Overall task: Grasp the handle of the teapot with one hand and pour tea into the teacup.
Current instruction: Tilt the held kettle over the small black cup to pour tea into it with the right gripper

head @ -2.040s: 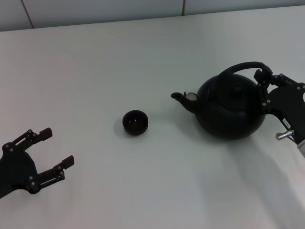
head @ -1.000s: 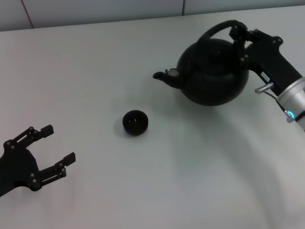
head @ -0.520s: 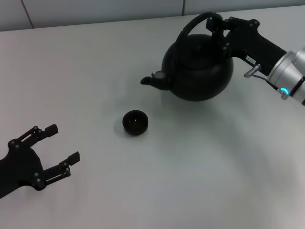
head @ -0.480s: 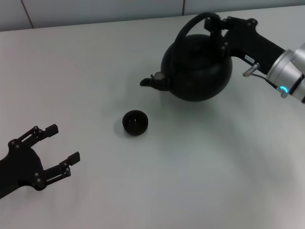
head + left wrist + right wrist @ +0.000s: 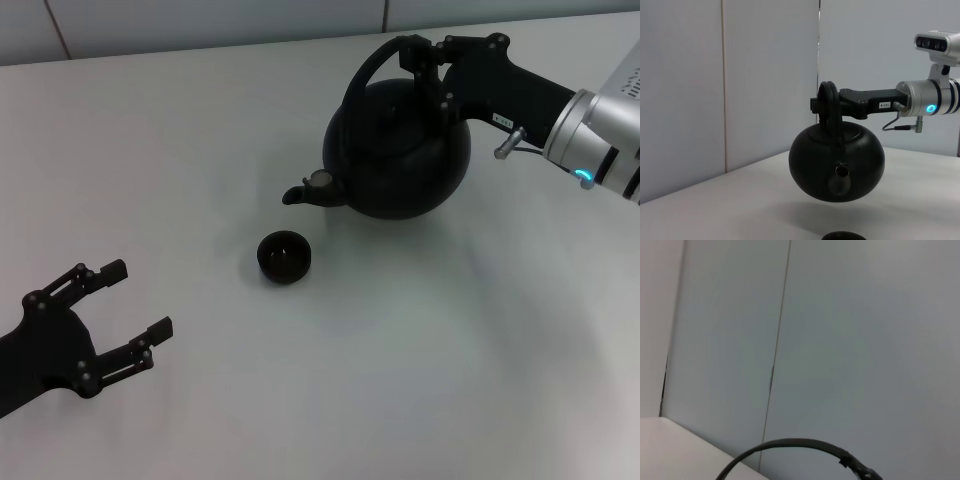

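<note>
Toward the far right corner of the white table [image 5: 200,130], head view: the teapot [image 5: 398,152] hangs off the surface, held by the right gripper [image 5: 432,68], whose fingers are closed on the handle [image 5: 372,68] near its top, w/ the silver-grey arm running off to the right edge. Pot's long axis — spout to back — runs roughly right-to-left and a bit toward the near edge; the spout [image 5: 300,193] points left and slightly down, toward the teacup [image 5: 284,256]. Cup sits upright on the table nr the middle, just beside and nearer than the spout tip, not touching it. Left gripper [image 5: 125,310] is parked at the near left corner, fingers spread wide apart, holding nothing, well apart from cup and pot.

Left wrist view: teapot [image 5: 837,162] seen spout-on, clear of the table [image 5: 730,205] w/ a gap under its base. Spout [image 5: 841,172] faces this camera; handle [image 5: 831,115] is edge-on, rising straight over the lid. Right gripper [image 5: 821,106] comes in level from the side and clamps the handle's upper part. Rim of the teacup [image 5: 842,235] just shows below the pot.

Right wrist view: mostly grey wall; only a thin arc of the handle [image 5: 790,444] shows, plus a sliver of table [image 5: 670,450]. Own fingers not visible here.
</note>
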Robot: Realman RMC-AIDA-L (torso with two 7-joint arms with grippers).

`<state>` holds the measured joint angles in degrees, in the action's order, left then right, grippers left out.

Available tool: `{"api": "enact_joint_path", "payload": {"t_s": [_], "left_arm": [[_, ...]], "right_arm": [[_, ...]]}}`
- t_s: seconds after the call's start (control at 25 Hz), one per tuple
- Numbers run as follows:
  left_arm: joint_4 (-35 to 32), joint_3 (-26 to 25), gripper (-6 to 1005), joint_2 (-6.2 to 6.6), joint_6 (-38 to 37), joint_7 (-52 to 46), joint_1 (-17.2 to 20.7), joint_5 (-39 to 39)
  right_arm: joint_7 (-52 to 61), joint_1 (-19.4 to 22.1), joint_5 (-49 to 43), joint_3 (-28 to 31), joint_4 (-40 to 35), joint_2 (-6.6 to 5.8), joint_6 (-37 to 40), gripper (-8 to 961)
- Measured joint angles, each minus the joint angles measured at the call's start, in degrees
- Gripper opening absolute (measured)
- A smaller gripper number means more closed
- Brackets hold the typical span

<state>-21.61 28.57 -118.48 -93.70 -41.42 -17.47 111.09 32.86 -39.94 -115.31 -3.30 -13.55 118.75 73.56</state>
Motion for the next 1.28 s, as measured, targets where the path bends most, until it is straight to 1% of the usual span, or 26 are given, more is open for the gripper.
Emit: {"api": "enact_joint_path", "payload": {"t_s": [0.08, 0.24, 0.68, 0.76, 0.8, 1.0, 1.28], "left_arm": [[0.0, 0.0, 852, 0.00, 0.0, 0.0, 0.0, 0.0], [0.0, 0.0, 852, 0.02, 0.0, 0.0, 0.0, -0.5], [0.0, 0.0, 852, 0.01, 0.0, 0.0, -0.2, -0.8], [0.0, 0.0, 852, 0.01, 0.0, 0.0, -0.3, -0.8], [0.0, 0.0, 852, 0.01, 0.0, 0.0, -0.3, -0.8], [0.0, 0.0, 852, 0.01, 0.0, 0.0, -0.4, -0.9], [0.0, 0.0, 852, 0.01, 0.0, 0.0, -0.6, -0.9]], "right_arm": [[-0.1, 0.0, 0.0, -0.4, -0.3, -0.01, 0.0, 106], [-0.7, -0.4, 0.4, -3.8, -2.1, 0.05, 0.0, 108], [-8.7, -1.7, 0.2, -4.9, -2.6, 0.07, 0.0, 112], [-9.4, -2.0, 0.2, -5.7, -2.9, 0.03, 0.0, 112], [-9.5, -2.1, 0.3, -7.6, -3.8, 0.03, 0.0, 113], [-10.5, -2.7, 0.4, -9.3, -4.6, 0.08, -0.2, 114], [-13.4, -3.5, 0.4, -10.1, -4.8, 0.16, -0.5, 117]]}}
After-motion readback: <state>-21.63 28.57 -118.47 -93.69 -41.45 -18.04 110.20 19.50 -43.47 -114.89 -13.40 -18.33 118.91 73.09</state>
